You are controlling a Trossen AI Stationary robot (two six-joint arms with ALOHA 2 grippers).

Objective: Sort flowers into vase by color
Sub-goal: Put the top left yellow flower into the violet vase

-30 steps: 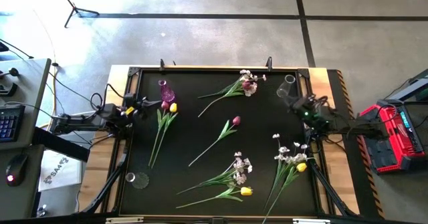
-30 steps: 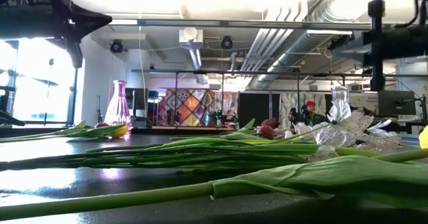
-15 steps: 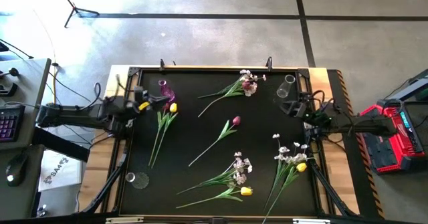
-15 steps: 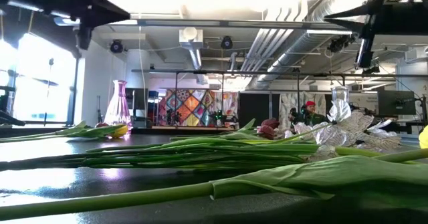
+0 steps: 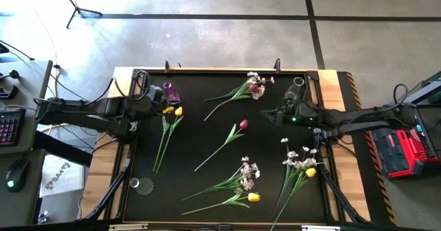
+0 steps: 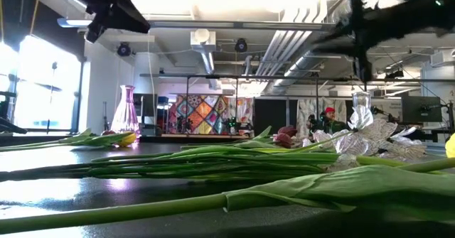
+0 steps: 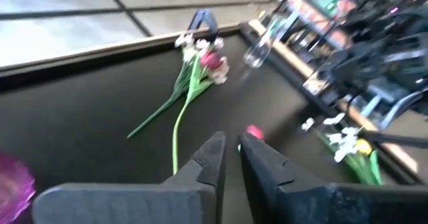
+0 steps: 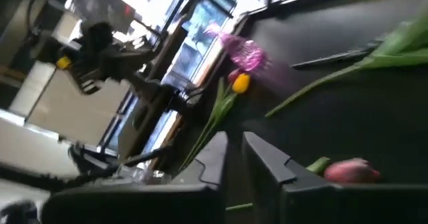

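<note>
Long-stemmed flowers lie flat on the black table [image 5: 200,131]. A yellow and a dark red tulip [image 5: 176,112] lie at the left. A white spray with a red bloom [image 5: 253,86] lies at the far side, and a single red tulip [image 5: 242,125] in the middle. Sprays with yellow tulips lie near the front [image 5: 248,183] and at the right [image 5: 303,162]. My left gripper [image 5: 165,101] hovers by the pink vase [image 5: 171,93]. My right gripper [image 5: 265,115] hovers right of the middle tulip. In the wrist views each gripper [image 7: 232,144] [image 8: 234,144] shows a narrow gap with nothing in it.
A clear vase [image 5: 298,85] stands at the far right corner and a clear glass [image 5: 141,185] at the near left. Clamps and cables line the table's wooden rim [image 5: 124,72]. A desk with a keyboard [image 5: 10,124] stands beyond the left edge.
Both arms have risen from the table's side edges and reached inward. My left gripper has gone up and toward the right, to beside the pink vase. My right gripper has gone up and toward the left, nearing the middle tulip. No flower has moved.
</note>
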